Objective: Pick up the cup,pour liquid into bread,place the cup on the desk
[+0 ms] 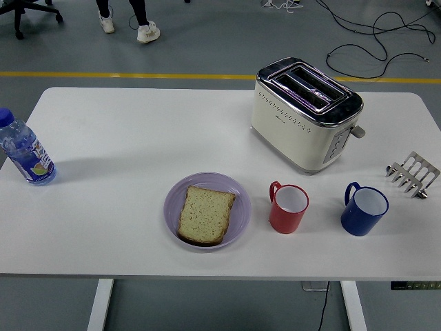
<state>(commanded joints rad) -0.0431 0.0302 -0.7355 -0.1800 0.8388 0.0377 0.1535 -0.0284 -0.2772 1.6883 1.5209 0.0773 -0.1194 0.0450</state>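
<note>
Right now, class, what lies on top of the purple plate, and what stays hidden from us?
One slice of bread lies flat on the purple plate, with rim showing all around. The plate's middle beneath the slice is covered, so nothing there can be seen.

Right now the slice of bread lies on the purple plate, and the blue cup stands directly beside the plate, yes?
Not quite. The head view shows the red cup directly beside the purple plate; the blue cup stands farther right. The slice of bread does lie on the plate.
</note>
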